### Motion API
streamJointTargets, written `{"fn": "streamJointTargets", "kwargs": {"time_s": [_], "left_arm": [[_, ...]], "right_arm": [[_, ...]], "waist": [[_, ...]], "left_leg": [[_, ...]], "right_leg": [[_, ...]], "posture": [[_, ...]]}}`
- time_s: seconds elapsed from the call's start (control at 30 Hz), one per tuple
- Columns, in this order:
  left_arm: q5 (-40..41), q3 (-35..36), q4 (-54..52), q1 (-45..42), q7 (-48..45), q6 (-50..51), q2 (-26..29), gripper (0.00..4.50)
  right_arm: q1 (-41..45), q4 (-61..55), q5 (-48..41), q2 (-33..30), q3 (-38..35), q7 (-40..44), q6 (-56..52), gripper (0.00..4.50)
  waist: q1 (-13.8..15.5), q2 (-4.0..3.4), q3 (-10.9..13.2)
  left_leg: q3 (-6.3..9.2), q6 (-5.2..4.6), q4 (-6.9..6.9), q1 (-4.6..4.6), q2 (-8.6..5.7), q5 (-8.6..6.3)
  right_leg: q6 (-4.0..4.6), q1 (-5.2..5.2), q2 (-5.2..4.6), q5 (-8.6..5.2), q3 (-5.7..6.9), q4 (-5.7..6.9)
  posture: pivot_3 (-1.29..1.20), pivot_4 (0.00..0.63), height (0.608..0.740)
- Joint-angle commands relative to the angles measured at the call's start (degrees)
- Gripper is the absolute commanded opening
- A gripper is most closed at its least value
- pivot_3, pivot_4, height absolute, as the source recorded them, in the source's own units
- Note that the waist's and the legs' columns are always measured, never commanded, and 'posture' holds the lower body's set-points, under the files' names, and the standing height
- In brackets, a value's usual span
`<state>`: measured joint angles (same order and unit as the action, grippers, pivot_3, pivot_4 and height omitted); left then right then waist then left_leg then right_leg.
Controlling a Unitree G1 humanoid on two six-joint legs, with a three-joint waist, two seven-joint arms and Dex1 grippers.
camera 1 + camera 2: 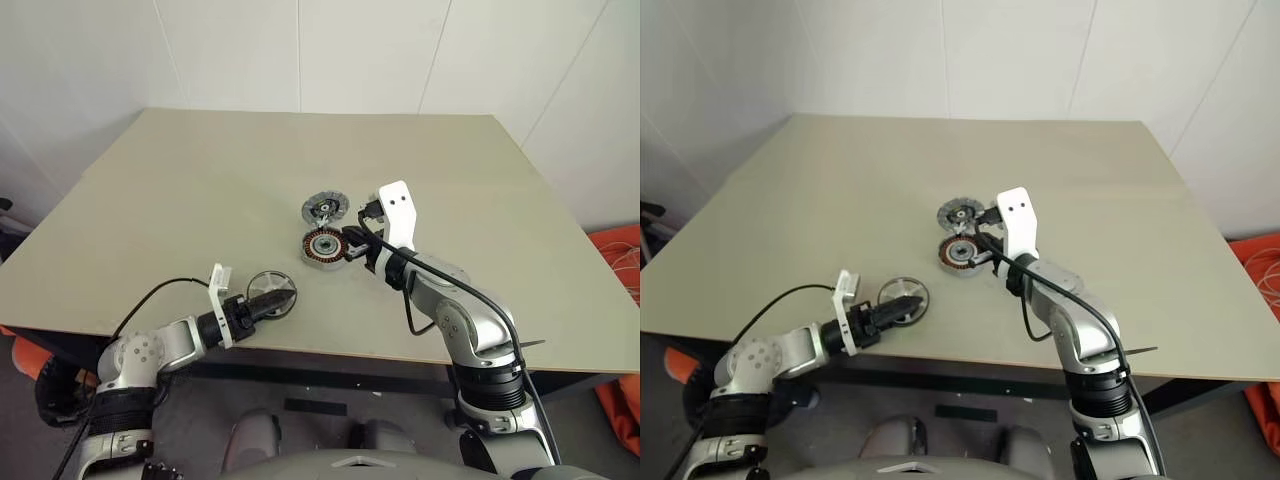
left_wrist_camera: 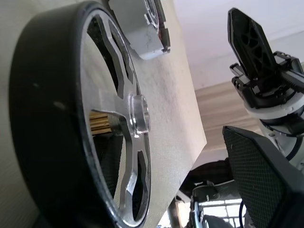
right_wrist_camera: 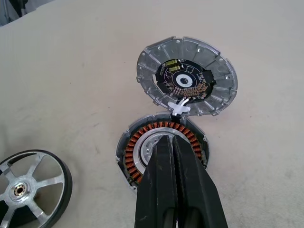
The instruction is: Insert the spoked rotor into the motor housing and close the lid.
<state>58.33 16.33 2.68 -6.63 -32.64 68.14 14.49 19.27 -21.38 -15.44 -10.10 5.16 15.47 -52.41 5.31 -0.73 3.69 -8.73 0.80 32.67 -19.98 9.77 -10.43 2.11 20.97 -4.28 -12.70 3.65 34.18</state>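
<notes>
The table (image 1: pixel 200 190) spreads wide and pale, and both arms are in over its near half. The right gripper (image 3: pixel 174 147) is pressed tight, two black fingers flush together with nothing between them, their tips down over the silvery inner ring of the housing (image 3: pixel 135 145), at its near side. The left gripper (image 1: pixel 283 299) sits near the table's front edge with its jaws parted; in the left wrist view one finger (image 2: pixel 254 45) stands far off from the other, and the rotor (image 1: pixel 271 292) lies between them, with one finger under its spokes. The rotor is up off the table, well apart from the housing and on the robot's left of it: a black ring with silvery spokes meeting at a small round hub, something brass-coloured glinting through a gap between spokes in the left wrist view. The housing is a round cup, open side up, a ring of copper windings running round a dark and silver centre. The lid (image 3: pixel 187 76) lies swung open just beyond it, joined at the rim where a small white piece and thin wires cross over; its face shows grey radial ribs round a dark circuit disc with a pale centre hole.
</notes>
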Motion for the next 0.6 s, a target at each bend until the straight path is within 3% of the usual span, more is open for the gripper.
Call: {"fn": "streamJointTargets", "kwargs": {"time_s": [0.03,0.33,0.53,0.6], "left_arm": [[0.60,4.03,-1.63,1.37,6.39,-0.75,-1.16,3.55],[1.66,5.73,-1.18,2.72,11.56,-2.48,-3.15,3.55],[3.60,5.82,-0.68,2.52,11.93,-2.14,-3.14,1.66],[4.64,6.37,-0.56,2.59,12.86,-1.84,-3.39,1.66]], "right_arm": [[1.35,-1.15,-0.52,0.11,-0.50,0.21,1.55,0.00],[1.42,-0.86,-0.55,0.02,-0.40,0.34,1.73,0.00],[1.31,-1.15,-0.55,-0.20,-0.57,0.32,1.59,0.00],[1.24,-1.23,-0.58,-0.33,-0.73,0.32,1.57,0.00]], "waist": [[0.00,0.02,-0.02],[-0.09,0.13,-0.11],[-0.18,0.18,-0.15],[-0.04,0.16,-0.19]], "left_leg": [[0.00,-0.02,0.00,0.02,0.00,-0.01],[0.01,-0.06,-0.03,0.39,0.01,-0.04],[0.03,-0.06,-0.03,0.34,0.00,-0.04],[0.03,-0.07,-0.07,0.32,-0.03,-0.04]], "right_leg": [[0.00,-0.02,0.00,0.00,0.00,0.01],[-0.06,-0.17,0.01,-0.03,-0.01,0.01],[-0.08,-0.05,0.02,-0.03,-0.01,-0.05],[-0.08,-0.04,0.02,-0.03,-0.02,-0.07]], "posture": [[0.00,0.000,0.740],[0.00,0.000,0.740],[0.00,0.000,0.740],[0.00,0.000,0.740]]}}
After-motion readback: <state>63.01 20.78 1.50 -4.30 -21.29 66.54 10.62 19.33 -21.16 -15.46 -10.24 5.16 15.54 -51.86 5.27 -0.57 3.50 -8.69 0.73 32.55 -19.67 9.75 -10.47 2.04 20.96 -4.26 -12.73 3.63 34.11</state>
